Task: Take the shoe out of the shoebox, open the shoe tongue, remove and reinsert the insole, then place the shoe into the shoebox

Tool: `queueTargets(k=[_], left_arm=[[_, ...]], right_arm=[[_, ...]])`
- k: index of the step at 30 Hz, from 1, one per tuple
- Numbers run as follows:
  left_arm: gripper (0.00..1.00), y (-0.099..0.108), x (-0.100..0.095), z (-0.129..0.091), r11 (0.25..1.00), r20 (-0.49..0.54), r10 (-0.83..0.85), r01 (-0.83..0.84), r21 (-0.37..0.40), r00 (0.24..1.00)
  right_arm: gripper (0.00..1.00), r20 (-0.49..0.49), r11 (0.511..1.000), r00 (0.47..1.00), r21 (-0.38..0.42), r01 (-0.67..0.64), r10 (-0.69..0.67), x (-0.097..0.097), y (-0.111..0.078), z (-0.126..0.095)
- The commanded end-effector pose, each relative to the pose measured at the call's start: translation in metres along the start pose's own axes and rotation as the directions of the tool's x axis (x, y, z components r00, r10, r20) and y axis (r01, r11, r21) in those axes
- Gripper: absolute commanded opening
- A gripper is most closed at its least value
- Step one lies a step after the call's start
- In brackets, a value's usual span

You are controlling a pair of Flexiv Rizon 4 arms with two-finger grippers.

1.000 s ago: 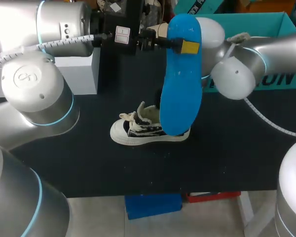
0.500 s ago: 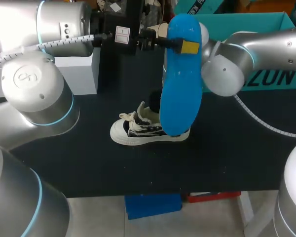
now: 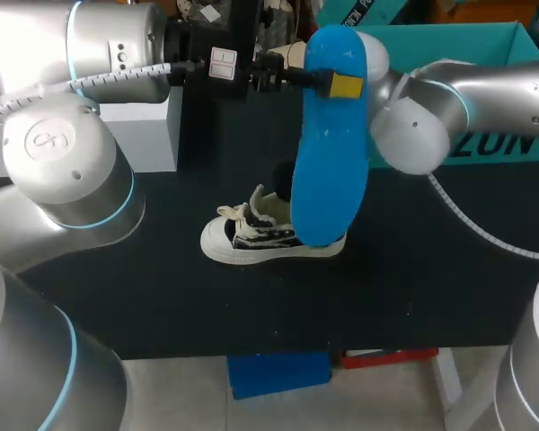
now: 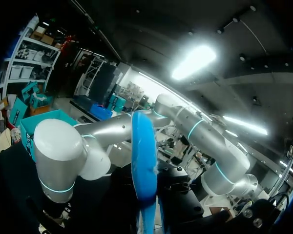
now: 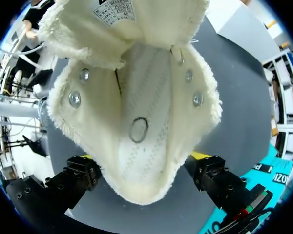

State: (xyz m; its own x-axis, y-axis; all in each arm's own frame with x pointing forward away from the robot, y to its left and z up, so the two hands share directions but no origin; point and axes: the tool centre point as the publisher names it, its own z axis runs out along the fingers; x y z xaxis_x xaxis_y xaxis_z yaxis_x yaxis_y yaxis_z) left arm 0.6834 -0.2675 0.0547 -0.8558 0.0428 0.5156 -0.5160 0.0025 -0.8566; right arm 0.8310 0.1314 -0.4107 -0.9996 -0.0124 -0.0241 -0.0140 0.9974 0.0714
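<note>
Above the black table (image 3: 413,296), the blue insole (image 3: 328,135) is held upright, pinched near its top by the left gripper (image 3: 338,85). Removal is judged done; reinsertion is next, calling for the thin, flexible foam to be fed toe-first into the shoe (image 3: 269,238) set below. Its frayed canvas mouth with metal eyelets is framed by the right gripper (image 5: 142,161); whether it grips cannot be told. The teal shoebox (image 3: 485,40) is seen behind.

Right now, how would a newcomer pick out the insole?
Find the black table, then the small white shoe standing at its middle. Over its heel end the blue insole hangs upright, pinched near its top in the left gripper; it is the only flat, bright blue, sole-shaped piece there.
</note>
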Motion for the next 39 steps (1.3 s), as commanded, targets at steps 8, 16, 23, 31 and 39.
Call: queueTargets(k=[8, 16, 23, 31, 39], left_arm=[[0.0, 0.0, 0.001, 0.0, 1.0, 0.005, -0.001, 0.001, -0.001, 1.0], [0.0, 0.0, 0.001, 0.0, 1.0, 0.005, -0.001, 0.001, -0.001, 1.0], [0.0, 0.0, 0.001, 0.0, 1.0, 0.005, -0.001, 0.001, -0.001, 1.0], [0.0, 0.0, 0.001, 0.0, 1.0, 0.005, -0.001, 0.001, -0.001, 1.0], [0.0, 0.0, 0.001, 0.0, 1.0, 0.005, -0.001, 0.001, -0.001, 1.0]], right_arm=[[1.0, 0.013, 0.959, 1.0, -0.283, -0.014, 0.019, 0.005, -0.027, -0.005], [1.0, -0.001, 0.861, 1.0, -0.508, -0.015, 0.017, 0.0, -0.04, 0.005], [1.0, -0.004, 0.774, 1.0, -0.633, -0.026, 0.03, 0.0, -0.04, 0.011], [1.0, -0.011, 0.71, 0.999, -0.703, -0.032, 0.035, 0.001, -0.037, 0.019], [1.0, -0.024, 0.683, 0.999, -0.73, -0.037, 0.029, 0.002, -0.038, 0.024]])
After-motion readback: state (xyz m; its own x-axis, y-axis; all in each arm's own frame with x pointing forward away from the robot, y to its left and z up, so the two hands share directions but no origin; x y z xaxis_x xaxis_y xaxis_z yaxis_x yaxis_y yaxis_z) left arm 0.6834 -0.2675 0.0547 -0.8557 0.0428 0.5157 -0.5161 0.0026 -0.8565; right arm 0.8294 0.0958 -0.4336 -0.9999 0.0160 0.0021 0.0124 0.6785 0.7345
